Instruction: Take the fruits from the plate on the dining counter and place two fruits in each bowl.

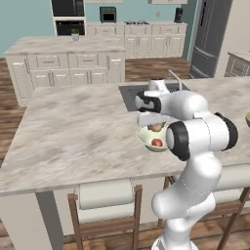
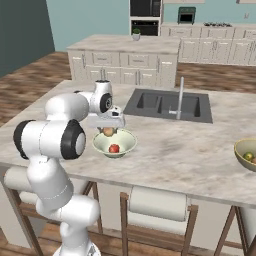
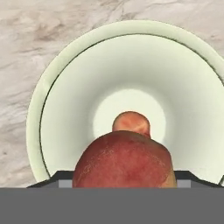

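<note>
Fruit (image 3: 124, 162), reddish and round, is clamped in the gripper (image 2: 108, 131) directly above the pale whitish-green bowl (image 2: 125, 145) on the dining counter (image 2: 175, 150); a second red fruit (image 2: 114, 148) lies inside that bowl

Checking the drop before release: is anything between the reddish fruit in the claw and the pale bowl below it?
Nothing visible blocks it. The claw holds a reddish-orange round fruit directly above the pale whitish-green bowl, where another small reddish fruit already lies.
</note>
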